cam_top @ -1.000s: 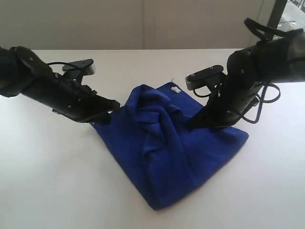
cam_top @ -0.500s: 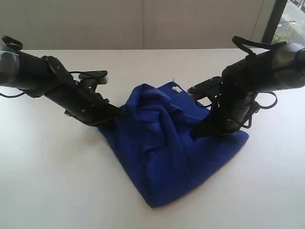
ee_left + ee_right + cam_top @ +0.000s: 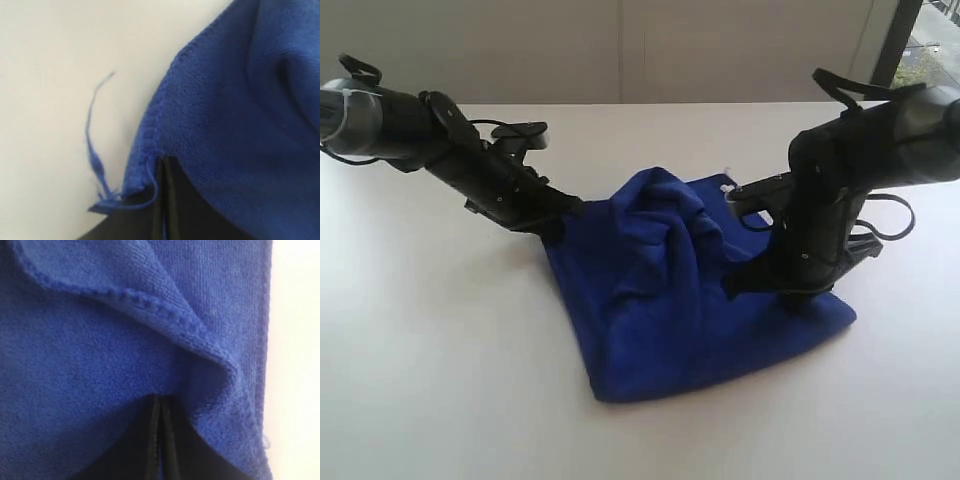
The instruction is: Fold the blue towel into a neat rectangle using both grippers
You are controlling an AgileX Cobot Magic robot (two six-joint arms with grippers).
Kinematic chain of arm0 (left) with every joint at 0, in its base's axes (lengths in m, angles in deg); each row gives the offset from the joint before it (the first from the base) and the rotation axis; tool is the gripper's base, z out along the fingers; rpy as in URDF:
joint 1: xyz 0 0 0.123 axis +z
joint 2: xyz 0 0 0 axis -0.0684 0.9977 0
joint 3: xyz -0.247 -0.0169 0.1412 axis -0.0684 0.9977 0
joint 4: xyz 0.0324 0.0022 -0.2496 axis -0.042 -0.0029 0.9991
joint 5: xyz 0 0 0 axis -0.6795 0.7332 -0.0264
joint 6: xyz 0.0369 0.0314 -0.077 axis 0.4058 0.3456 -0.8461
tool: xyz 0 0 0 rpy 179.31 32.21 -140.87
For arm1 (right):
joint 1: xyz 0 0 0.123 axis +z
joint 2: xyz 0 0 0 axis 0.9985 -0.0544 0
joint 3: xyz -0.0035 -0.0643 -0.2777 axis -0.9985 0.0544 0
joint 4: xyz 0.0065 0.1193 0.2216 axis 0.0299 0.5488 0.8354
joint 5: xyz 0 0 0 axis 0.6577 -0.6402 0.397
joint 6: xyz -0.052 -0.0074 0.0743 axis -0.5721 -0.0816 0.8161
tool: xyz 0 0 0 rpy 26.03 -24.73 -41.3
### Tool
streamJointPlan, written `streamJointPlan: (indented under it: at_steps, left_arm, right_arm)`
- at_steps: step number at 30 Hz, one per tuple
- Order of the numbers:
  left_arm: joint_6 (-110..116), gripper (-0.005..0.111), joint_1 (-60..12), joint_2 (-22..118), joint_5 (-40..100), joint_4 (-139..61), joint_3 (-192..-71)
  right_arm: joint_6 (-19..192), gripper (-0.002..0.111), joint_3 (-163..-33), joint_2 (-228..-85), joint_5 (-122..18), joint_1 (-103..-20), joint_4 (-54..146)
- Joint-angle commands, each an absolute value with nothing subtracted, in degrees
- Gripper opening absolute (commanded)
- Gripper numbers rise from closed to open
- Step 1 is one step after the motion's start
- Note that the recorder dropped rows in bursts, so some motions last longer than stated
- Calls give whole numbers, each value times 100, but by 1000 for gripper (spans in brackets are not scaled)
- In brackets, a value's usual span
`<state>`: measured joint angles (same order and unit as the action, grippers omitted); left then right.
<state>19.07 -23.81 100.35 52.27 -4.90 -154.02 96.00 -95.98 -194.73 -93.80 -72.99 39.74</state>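
Observation:
The blue towel point(image 3: 670, 290) lies bunched and creased in the middle of the white table, humped at its far side. My left gripper point(image 3: 563, 215) is shut on the towel's left corner; in the left wrist view the black fingers point(image 3: 162, 167) pinch the stitched edge of the towel point(image 3: 240, 115), with a loose thread hanging off. My right gripper point(image 3: 735, 285) presses down on the towel's right part, shut on a fold of it. The right wrist view shows the closed fingertips point(image 3: 160, 402) buried in the towel point(image 3: 100, 350), under a rolled hem.
The white table point(image 3: 440, 360) spreads round the towel. A small white tag point(image 3: 727, 184) shows at the towel's far edge. A pale wall runs behind the table, and a window strip shows at the top right.
Both grippers have moved right, the left one also a little away and the right one nearer, dragging the towel with them. The towel's near point has pulled in and the cloth is bunched higher at the far side.

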Motion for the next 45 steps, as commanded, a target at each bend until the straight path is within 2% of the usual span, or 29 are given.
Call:
streamJointPlan:
  at_steps: [1,14,20,29,37,45]
  left_arm:
    - [2064,0,-2328,10284,5308,-777,-15564]
    - [2134,0,-2328,9884,6590,-833,-16481]
    - [1828,0,-2404,9328,6810,-1222,-16508]
    - [685,0,-3157,9181,6808,-2434,-16165]
    - [71,0,-3206,9172,6514,-2522,-15453]
    - [83,0,-3206,9172,6427,-2360,-15240]
  right_arm:
    - [9624,0,-9553,-19514,-9678,-7258,4389]
    - [9624,0,-9584,-18791,-9312,-7218,4425]
    - [9596,0,-9584,-18552,-8953,-7578,4482]
    - [7275,0,-9584,-18552,-8122,-8247,7266]
    - [6573,0,-9977,-19024,-7820,-8355,8299]
    - [5344,20,-10706,-19951,-8127,-8344,9647]
